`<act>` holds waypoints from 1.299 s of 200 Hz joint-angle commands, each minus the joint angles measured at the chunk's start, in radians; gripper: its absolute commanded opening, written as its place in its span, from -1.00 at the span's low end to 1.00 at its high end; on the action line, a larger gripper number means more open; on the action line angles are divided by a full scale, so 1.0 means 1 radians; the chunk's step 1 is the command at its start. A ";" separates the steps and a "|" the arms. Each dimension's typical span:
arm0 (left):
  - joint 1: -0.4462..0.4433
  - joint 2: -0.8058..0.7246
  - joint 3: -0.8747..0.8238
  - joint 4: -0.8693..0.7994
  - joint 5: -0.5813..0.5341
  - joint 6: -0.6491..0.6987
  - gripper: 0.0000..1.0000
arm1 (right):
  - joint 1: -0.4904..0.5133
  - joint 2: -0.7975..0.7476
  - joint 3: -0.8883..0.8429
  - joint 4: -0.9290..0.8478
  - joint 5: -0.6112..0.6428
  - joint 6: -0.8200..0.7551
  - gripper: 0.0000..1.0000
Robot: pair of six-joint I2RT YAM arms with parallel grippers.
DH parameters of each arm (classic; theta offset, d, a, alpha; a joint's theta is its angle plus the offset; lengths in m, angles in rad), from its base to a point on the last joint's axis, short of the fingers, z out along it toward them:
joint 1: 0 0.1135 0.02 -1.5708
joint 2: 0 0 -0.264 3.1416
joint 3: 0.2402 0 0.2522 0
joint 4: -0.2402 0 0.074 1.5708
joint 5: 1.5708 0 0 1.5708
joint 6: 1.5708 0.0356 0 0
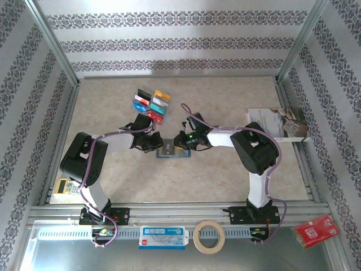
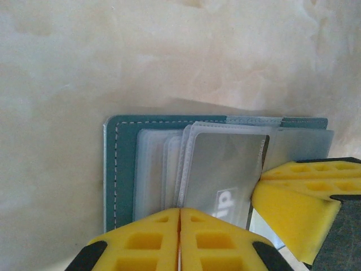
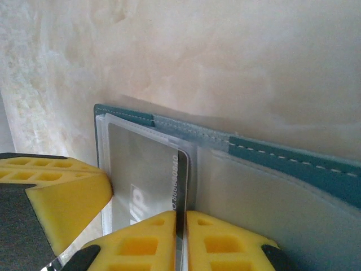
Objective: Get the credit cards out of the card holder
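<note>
Off to the right side of the beige marbled table (image 1: 225, 180) there's a white-and-brown printed booklet (image 1: 277, 123). Near the front left corner sits a small yellowish card thing (image 1: 66, 187). On the front ledge: a white-and-blue label (image 1: 163, 237), a tape roll (image 1: 196, 237) just beside it, and a red packet (image 1: 317, 230) far right. Striped patterned wallpaper (image 1: 169, 45) all around.
</note>
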 commanded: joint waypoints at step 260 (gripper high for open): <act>-0.011 0.017 0.052 -0.002 0.058 -0.050 -0.70 | -0.028 -0.025 -0.059 0.039 0.057 0.002 -0.92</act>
